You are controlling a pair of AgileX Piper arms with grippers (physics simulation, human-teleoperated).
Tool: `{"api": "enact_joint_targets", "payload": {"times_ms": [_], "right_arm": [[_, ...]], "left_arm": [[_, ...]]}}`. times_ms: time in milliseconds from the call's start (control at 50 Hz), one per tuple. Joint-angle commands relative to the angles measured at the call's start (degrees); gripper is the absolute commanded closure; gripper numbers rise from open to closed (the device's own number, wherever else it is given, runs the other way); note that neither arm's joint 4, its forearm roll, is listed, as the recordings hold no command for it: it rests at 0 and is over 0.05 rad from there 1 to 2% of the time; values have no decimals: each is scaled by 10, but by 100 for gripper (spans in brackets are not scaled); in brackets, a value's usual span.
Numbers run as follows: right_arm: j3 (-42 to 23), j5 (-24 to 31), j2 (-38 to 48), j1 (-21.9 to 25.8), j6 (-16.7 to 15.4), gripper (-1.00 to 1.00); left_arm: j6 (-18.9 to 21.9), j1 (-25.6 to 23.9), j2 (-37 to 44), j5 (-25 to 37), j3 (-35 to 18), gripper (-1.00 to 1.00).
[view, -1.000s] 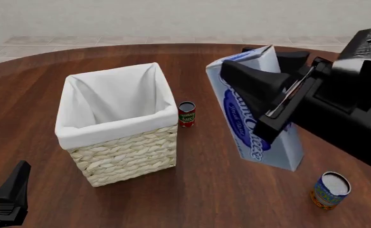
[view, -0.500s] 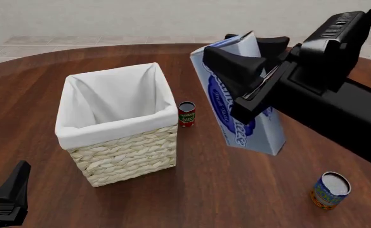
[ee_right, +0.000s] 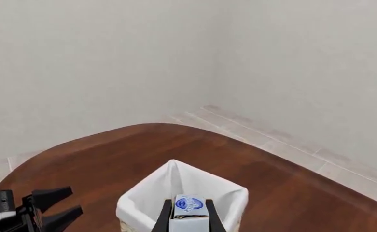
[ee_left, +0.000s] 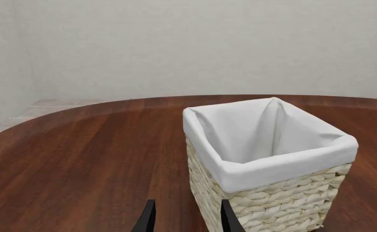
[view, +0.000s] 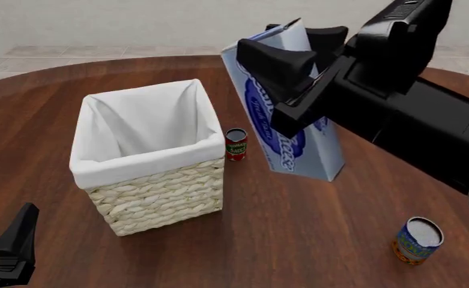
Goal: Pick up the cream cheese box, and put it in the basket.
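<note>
Basket mouth is wide open up top, nothing over it. Small red can sits just beside its right wall, btwn basket and the lifted cream cheese box. Blue-orange can is well apart, near right. Left end effector is parked near-left, low over the worktop.

Light: even, bright, diffuse, with no clear source.
Shadows: faint, soft beneath the tall cream woven wicker basket.
Glare: dull sheen on the dark reddish wooden table.
Focus: sharp throughout, no blur or edge distortion.
</note>
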Motion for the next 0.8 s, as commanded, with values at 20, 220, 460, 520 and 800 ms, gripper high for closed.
{"api": "enact_joint_targets", "payload": {"times_ms": [20, 220, 460, 520, 800], "right_arm": [[-18, -5, 19, 5, 8, 100], [-43, -1, 42, 5, 6, 100], [-70, 8, 66, 7, 0, 100], [-75, 9, 70, 6, -2, 100], [-116, 17, 106, 7, -20, 100]], "left_arm": [[0, 0, 0, 0, 0, -100], [0, 0, 0, 0, 0, -100], [0, 0, 0, 0, 0, -100], [0, 0, 0, 0, 0, -100], [0, 0, 0, 0, 0, -100]]}}
